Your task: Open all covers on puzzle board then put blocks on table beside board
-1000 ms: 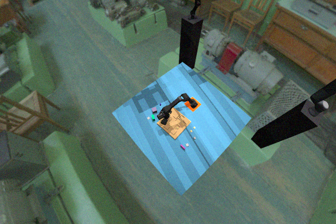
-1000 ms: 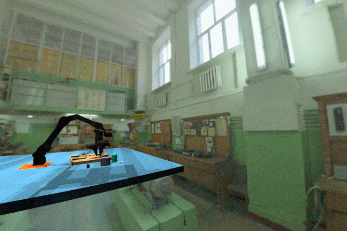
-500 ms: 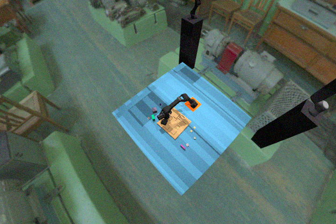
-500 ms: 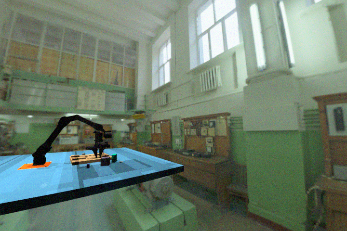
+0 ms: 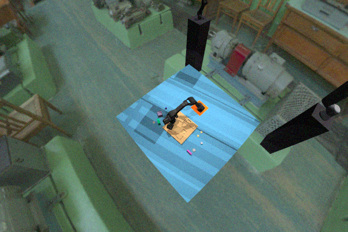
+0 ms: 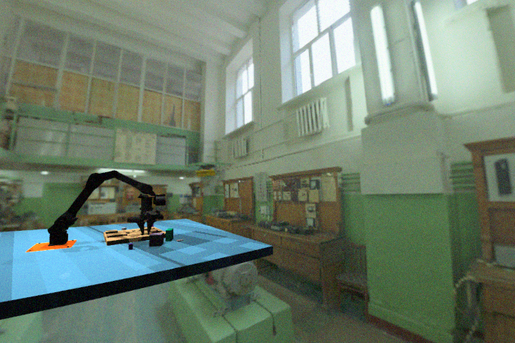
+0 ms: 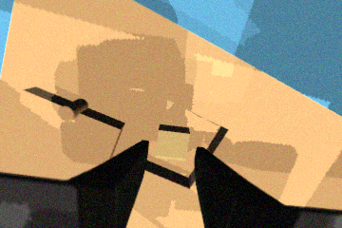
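Observation:
The tan puzzle board (image 5: pixel 181 139) (image 6: pixel 122 240) (image 7: pixel 36 33) lies on the blue table. My gripper (image 6: pixel 145 233) (image 7: pixel 172 150) is partly open and empty, low over the board. In the wrist view a pale yellow block (image 7: pixel 173 144) sits in a square well, framed between the fingertips, with a dark gap along its upper side. A dark round knob (image 7: pixel 79 106) stands on a slanted dark slot left of the well. Dark grooves run below and right of the block. The arm hides part of the board in the top view; cover states there are too small to tell.
Beside the board lie a purple block (image 5: pixel 159 113) (image 6: pixel 156 239), a green block (image 5: pixel 158 122) (image 6: pixel 169 234), a small dark blue piece (image 5: pixel 166 108) (image 6: pixel 130 246), a magenta bar (image 5: pixel 189 152) and several small pale pieces. The arm's base stands on an orange plate (image 5: pixel 200 113) (image 6: pixel 37 247).

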You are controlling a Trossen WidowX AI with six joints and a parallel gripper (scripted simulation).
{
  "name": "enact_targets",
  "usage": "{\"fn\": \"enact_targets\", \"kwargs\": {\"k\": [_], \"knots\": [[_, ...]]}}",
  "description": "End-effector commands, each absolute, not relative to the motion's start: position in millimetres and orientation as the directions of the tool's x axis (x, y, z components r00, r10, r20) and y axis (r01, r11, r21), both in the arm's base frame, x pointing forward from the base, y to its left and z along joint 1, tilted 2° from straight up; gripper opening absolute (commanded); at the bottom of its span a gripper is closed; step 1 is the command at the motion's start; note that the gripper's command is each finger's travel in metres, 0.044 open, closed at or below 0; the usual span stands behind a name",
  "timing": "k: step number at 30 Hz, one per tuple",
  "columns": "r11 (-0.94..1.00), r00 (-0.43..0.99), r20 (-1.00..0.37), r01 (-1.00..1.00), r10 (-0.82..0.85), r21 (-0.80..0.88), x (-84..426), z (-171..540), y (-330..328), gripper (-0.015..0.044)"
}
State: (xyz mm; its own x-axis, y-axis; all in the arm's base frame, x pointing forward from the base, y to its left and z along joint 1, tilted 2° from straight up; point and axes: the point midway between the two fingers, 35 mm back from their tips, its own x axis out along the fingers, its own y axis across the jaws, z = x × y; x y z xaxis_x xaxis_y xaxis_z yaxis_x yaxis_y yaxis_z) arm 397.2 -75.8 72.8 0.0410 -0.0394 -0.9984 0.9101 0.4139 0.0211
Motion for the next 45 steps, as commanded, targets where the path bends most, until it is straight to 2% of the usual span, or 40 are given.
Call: {"fn": "enact_targets", "kwargs": {"k": [1, 19, 29, 45], "knots": [[0.417, 0.040, -0.998, 0.909, -0.042, 0.019, 397, 71, -76, 0.0144], [0.417, 0.040, -0.998, 0.909, -0.042, 0.019, 398, 61, -77, 0.0144], [0.414, 0.043, -0.998, 0.910, -0.040, 0.023, 398, 63, -76, 0.0080], [0.415, 0.042, -0.998, 0.910, -0.040, 0.022, 398, 78, -75, 0.0080]]}}
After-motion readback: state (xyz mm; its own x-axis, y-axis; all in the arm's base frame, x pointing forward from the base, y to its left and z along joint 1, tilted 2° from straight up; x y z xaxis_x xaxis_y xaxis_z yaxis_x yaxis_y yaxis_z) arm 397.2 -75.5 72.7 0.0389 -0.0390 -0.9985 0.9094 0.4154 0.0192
